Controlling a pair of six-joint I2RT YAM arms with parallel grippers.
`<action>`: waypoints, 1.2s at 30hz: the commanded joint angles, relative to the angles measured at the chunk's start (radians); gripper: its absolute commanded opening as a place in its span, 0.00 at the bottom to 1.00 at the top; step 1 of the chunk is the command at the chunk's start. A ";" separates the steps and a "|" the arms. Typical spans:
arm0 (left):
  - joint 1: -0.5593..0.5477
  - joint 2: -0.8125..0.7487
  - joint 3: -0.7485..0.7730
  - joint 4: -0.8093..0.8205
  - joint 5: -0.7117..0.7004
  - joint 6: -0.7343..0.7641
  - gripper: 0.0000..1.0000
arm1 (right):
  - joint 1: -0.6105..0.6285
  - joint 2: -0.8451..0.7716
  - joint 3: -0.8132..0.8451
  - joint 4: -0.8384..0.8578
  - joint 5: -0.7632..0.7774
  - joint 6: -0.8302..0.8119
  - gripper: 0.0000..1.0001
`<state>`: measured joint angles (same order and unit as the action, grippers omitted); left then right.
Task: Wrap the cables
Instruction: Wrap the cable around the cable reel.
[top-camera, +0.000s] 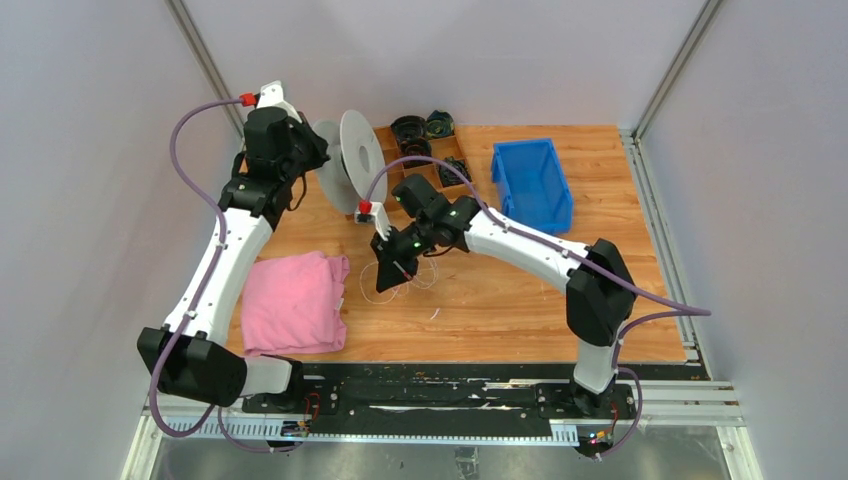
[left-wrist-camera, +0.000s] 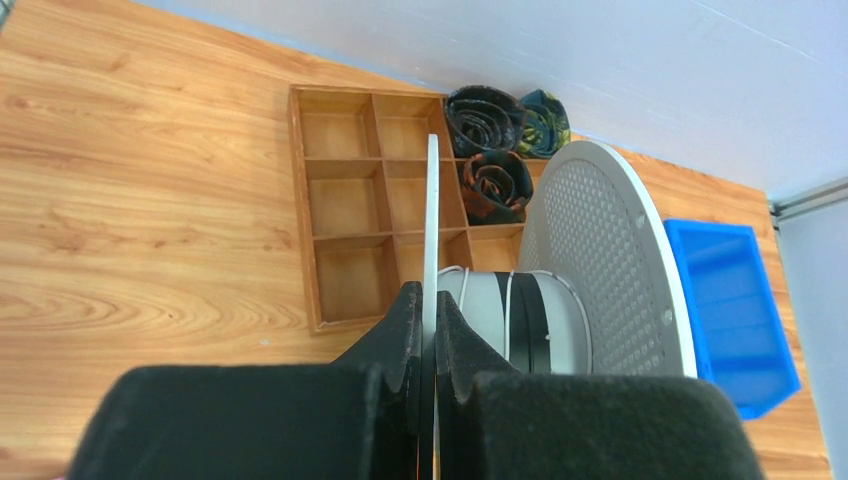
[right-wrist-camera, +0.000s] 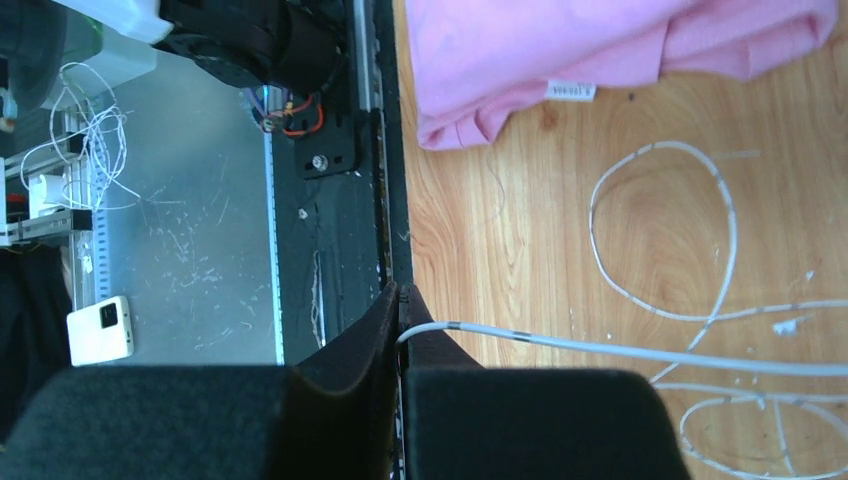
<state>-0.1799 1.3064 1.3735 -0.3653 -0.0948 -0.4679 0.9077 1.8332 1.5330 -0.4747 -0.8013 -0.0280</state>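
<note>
The left arm (top-camera: 225, 262) reaches toward 12 o'clock, left gripper (left-wrist-camera: 430, 303) pinched on the spool flange (left-wrist-camera: 431, 220); the right arm (top-camera: 520, 245) stretches toward 10 o'clock, right gripper (right-wrist-camera: 398, 302) clamped on the cable (right-wrist-camera: 620, 347).

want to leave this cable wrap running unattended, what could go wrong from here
1. The right gripper pinches the cable only at its fingertips; a pull could slip it out.
2. The loose loops cross each other, so they may knot when drawn in.
3. The left gripper holds the spool by one thin flange; it might twist or tip.
</note>
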 joint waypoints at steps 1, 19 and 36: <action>-0.011 -0.030 -0.025 0.128 -0.056 0.058 0.00 | 0.011 0.013 0.145 -0.144 -0.066 -0.086 0.01; -0.212 -0.092 -0.165 0.236 -0.220 0.384 0.00 | -0.064 0.038 0.656 -0.383 0.195 -0.162 0.00; -0.256 -0.143 -0.204 0.233 -0.090 0.575 0.00 | -0.227 0.062 0.757 -0.316 0.363 -0.192 0.01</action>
<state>-0.4278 1.2064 1.1664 -0.2043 -0.2199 0.0700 0.7269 1.8709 2.2368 -0.8223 -0.4858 -0.1856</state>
